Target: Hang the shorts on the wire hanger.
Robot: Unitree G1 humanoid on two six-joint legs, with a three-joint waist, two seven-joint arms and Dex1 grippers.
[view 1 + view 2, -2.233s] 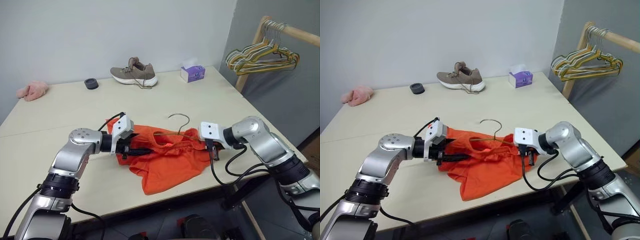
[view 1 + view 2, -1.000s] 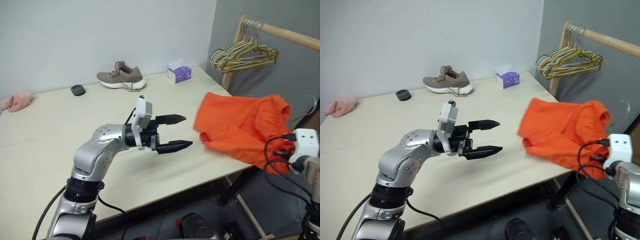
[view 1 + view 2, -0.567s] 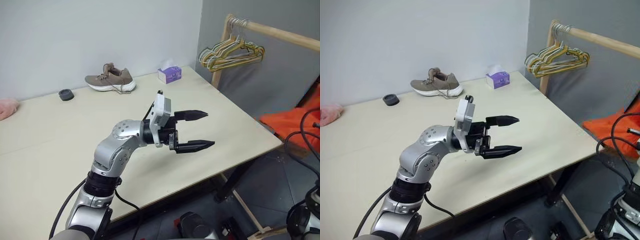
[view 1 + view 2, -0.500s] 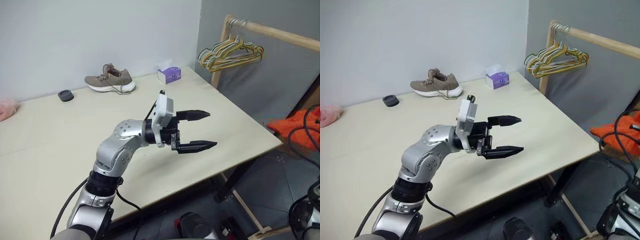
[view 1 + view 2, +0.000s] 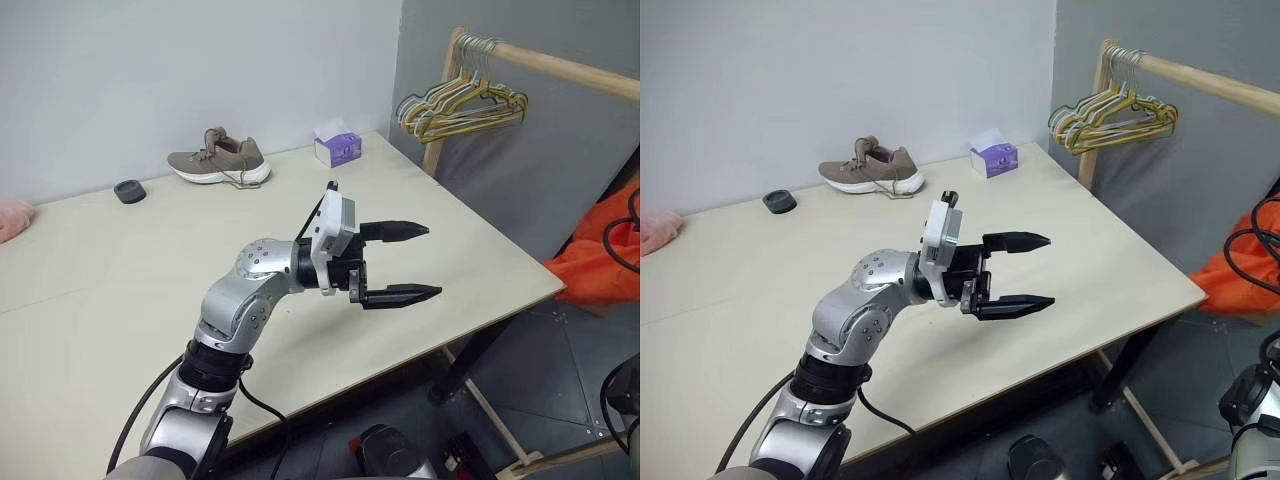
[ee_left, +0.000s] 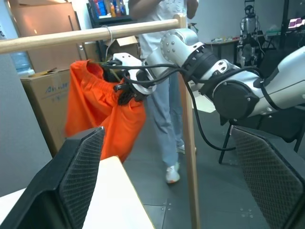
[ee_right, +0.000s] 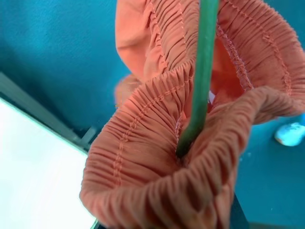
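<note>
Change: since two seconds ago the shorts have left the table; they now hang off its right edge, up by the wooden rail.
Meaning: judged, the shorts are already threaded on the wire hanger, and letting go of it on the rail is the step left.
Right fingers: the right gripper is closed, apparently on hanger and bunched waistband, orange cloth draped below the fingers.
Left fingers: the left gripper is spread wide, empty, over the table and pointing at the rail.
Room: pastel hangers crowd the rail's far end; the rail's upright post and a person stand just behind the right fingers.
</note>
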